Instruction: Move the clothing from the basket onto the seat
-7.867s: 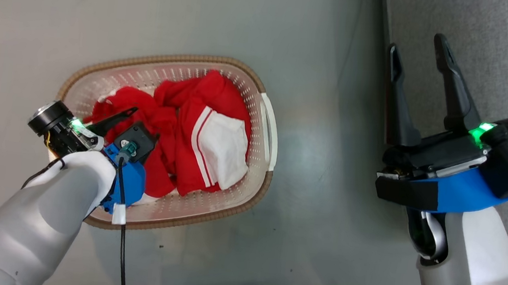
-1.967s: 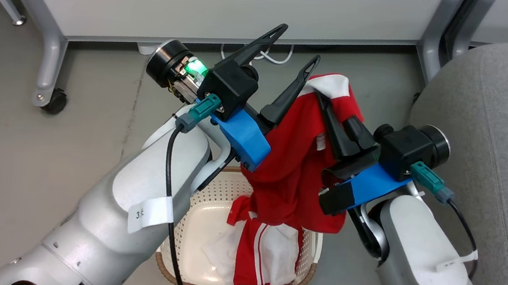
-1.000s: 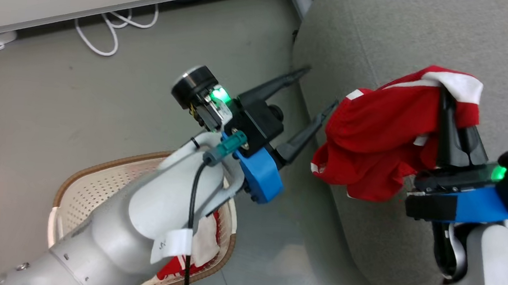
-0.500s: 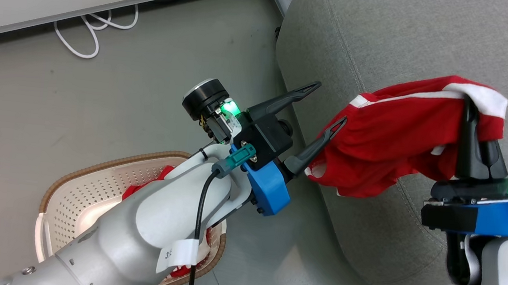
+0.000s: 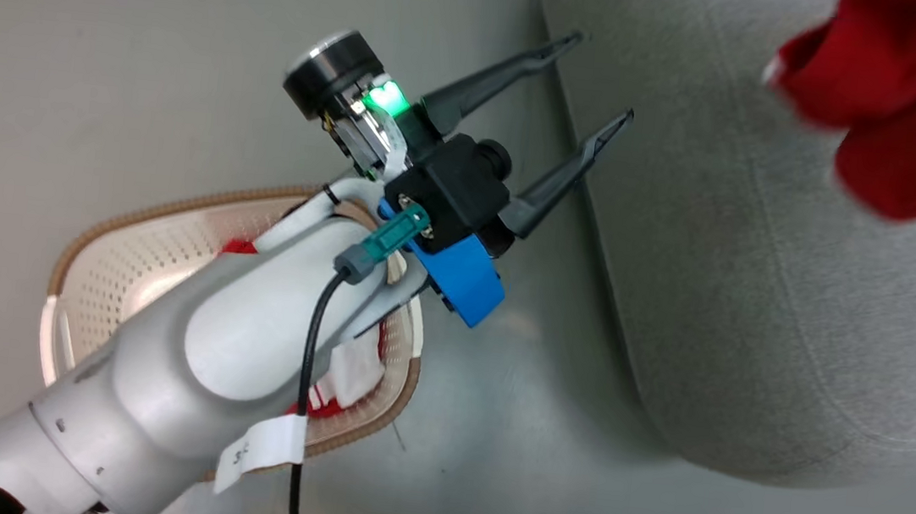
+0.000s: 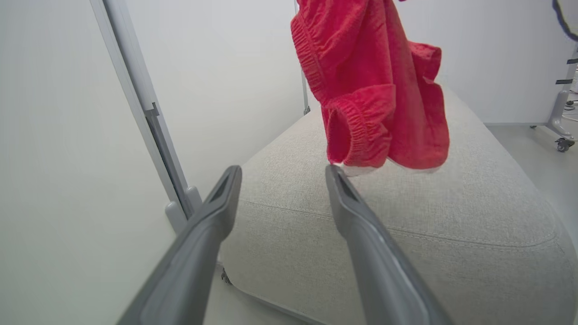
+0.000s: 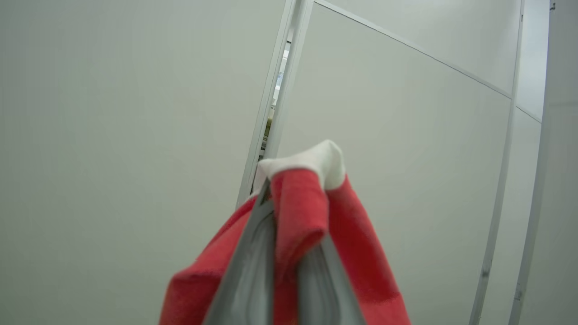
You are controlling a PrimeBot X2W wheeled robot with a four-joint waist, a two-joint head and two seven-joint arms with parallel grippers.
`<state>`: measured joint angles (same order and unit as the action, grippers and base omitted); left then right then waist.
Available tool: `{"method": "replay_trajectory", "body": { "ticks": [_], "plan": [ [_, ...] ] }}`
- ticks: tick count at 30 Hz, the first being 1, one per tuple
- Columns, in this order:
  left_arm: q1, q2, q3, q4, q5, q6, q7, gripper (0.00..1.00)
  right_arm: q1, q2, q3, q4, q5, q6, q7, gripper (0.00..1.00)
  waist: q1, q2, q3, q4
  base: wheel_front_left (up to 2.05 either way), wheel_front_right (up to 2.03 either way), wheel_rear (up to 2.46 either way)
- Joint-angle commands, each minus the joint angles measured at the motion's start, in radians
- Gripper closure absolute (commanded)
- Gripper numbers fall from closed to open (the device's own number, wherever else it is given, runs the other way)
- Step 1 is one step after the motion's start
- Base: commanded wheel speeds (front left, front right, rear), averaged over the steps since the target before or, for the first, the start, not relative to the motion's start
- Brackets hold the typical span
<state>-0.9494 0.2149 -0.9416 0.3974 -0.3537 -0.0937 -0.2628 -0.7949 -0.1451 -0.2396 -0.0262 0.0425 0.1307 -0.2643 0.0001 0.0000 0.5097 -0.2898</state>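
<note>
partway, by the look of it: one red garment (image 5: 909,100) clamped in the tightly closed right gripper (image 7: 289,225), dangling over the grey seat (image 5: 762,280), not yet laid down. left gripper (image 5: 600,78) spread wide, empty, beside the seat's edge. more red-and-white clothing (image 5: 348,369) lying in the basket (image 5: 174,206) on the floor (image 5: 491,431), partly hidden behind the left forearm (image 5: 245,337).

Glossy pale-grey left forearm (image 5: 245,337) with white paper tag (image 5: 261,449), black cable (image 5: 308,360), teal plug (image 5: 392,237), blue plastic bracket (image 5: 460,278), green light (image 5: 383,98); black left gripper (image 5: 601,76), two long tapered fingers (image 5: 485,81)
</note>
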Motion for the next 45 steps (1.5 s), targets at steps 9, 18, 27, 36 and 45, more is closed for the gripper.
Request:
{"method": "replay_trajectory", "body": {
  "ticks": [9,18,27,36,45],
  "plan": [
    [-0.078,0.093,0.013,-0.130,0.050,0.020,0.036,0.00,-0.311,-0.311,-0.212,0.149,0.006,0.000,0.000,1.00,-0.0001,0.0000,0.280,0.051,0.00,0.00,0.00],
    [-0.091,0.122,0.005,-0.198,0.061,0.027,0.059,0.00,-0.260,-0.286,-0.276,0.404,-0.054,0.000,0.000,1.00,-0.0001,0.0000,0.342,0.050,0.00,0.00,0.00],
    [-0.093,0.144,-0.002,-0.218,0.058,0.032,0.073,0.00,-0.134,-0.124,-0.329,0.557,-0.080,0.000,0.000,1.00,-0.0001,0.0000,0.350,0.041,0.00,0.00,0.00],
    [-0.061,0.139,-0.001,-0.205,0.043,0.047,0.046,0.00,-0.070,-0.076,-0.331,0.506,-0.104,0.000,0.000,0.00,-0.0001,0.0000,0.296,0.045,0.00,0.00,0.00],
    [0.033,0.097,0.057,-0.144,-0.017,0.082,-0.001,0.00,0.148,-0.053,-0.295,0.225,-0.137,0.000,0.000,0.00,-0.0001,0.0000,0.089,0.076,0.00,0.00,0.00]
  ]
}}
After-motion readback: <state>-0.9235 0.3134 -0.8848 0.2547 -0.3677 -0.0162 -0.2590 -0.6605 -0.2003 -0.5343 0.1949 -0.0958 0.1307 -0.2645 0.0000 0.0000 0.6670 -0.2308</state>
